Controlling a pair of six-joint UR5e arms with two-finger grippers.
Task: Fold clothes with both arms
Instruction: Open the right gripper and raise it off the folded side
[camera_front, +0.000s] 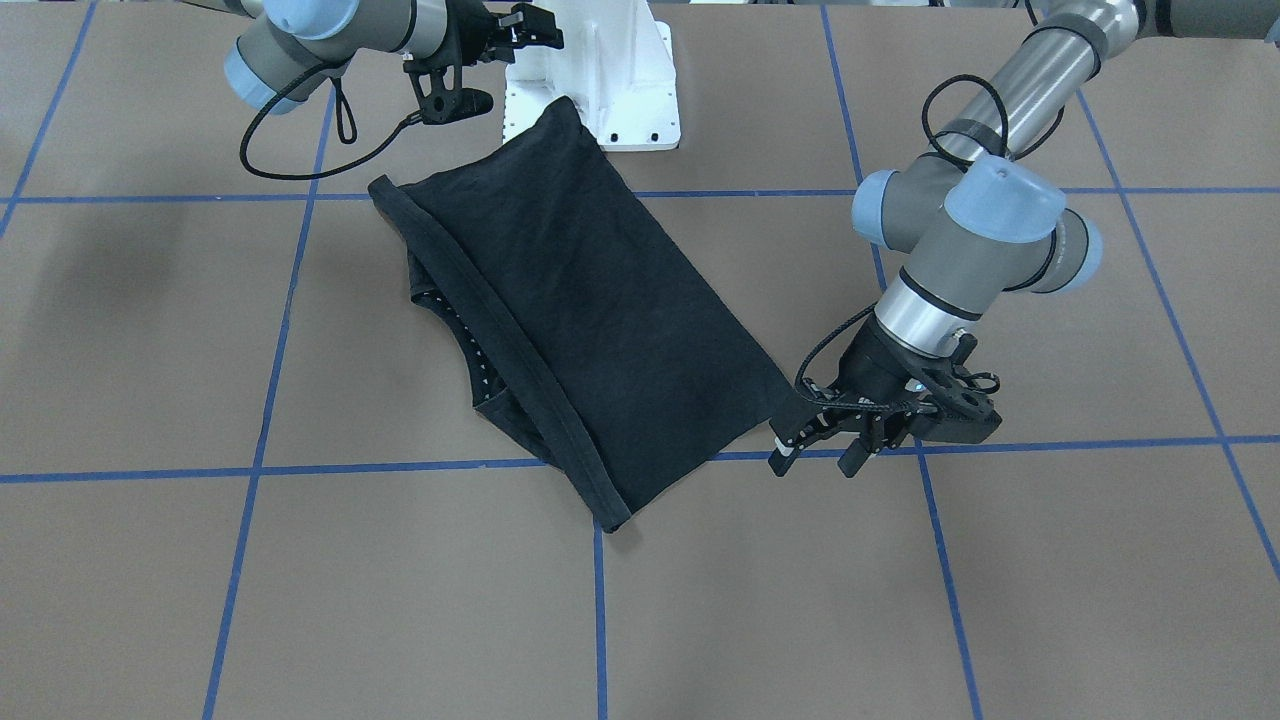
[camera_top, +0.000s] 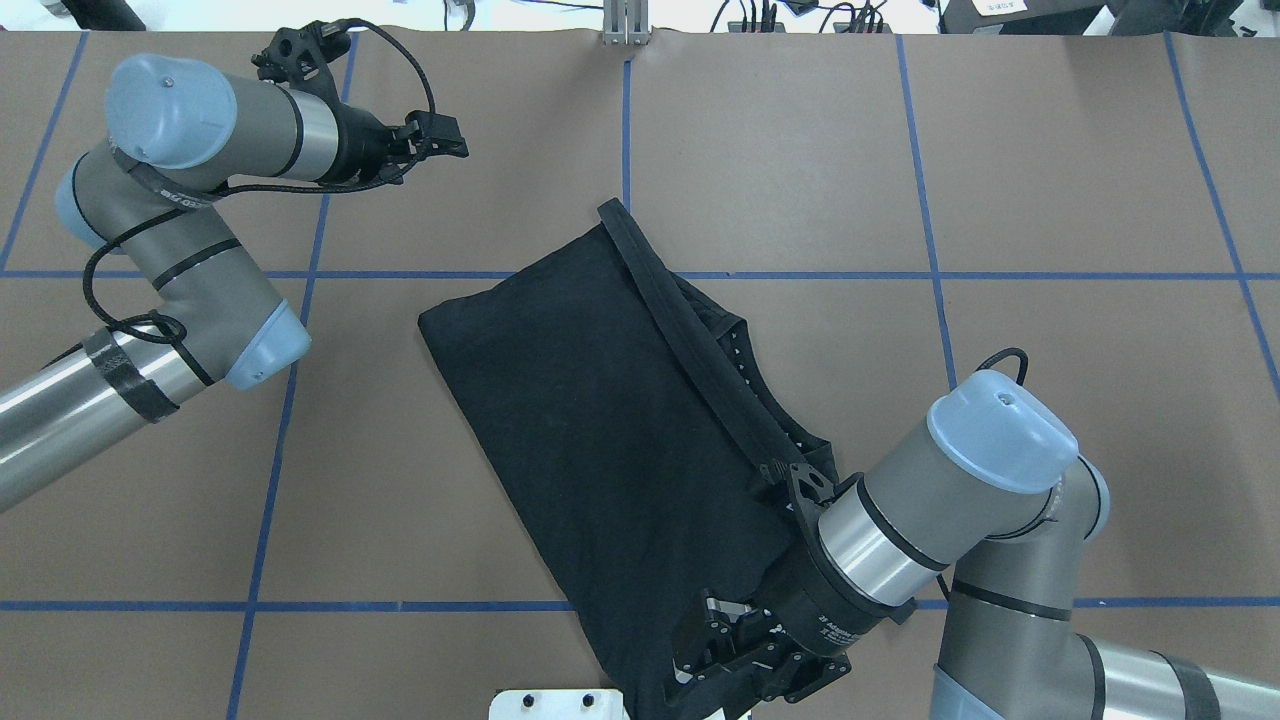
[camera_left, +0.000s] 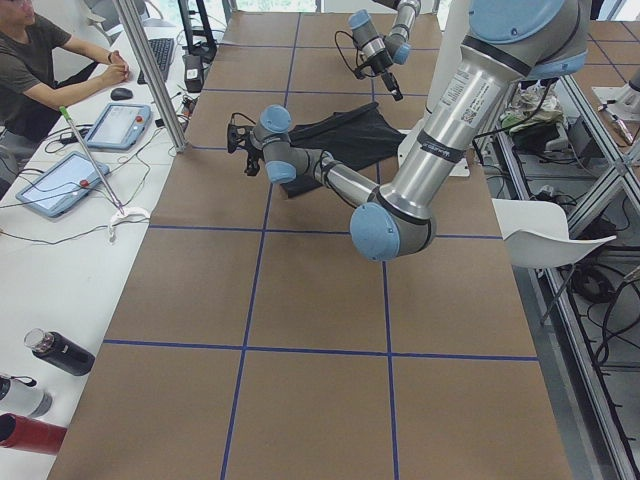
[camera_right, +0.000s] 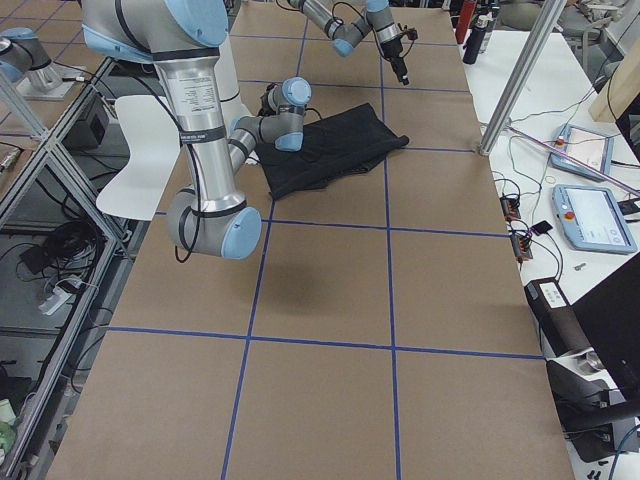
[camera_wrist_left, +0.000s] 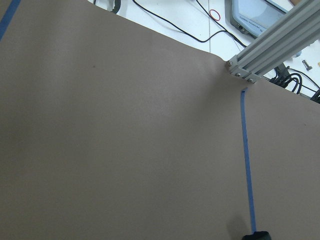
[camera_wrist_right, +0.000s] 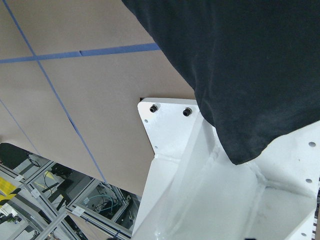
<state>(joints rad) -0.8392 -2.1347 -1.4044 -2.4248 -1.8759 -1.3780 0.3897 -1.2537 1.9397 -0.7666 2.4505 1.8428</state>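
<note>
Left gripper (camera_front: 815, 462) hangs low, fingers (camera_front: 785, 450) apart and empty, just beside a corner of the folded black T-shirt (camera_front: 600, 300) on the bench (camera_front: 300, 600). Right gripper (camera_front: 540, 28): fingers' state unclear.

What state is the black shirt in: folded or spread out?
Folded: the T-shirt lies as a narrow oblong, one hemmed layer doubled over another that peeks out beneath its edge.

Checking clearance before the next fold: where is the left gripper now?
In the front-facing view the left gripper sits right of centre, open, beside the right-hand corner of the black T-shirt, over a blue tape line.
</note>
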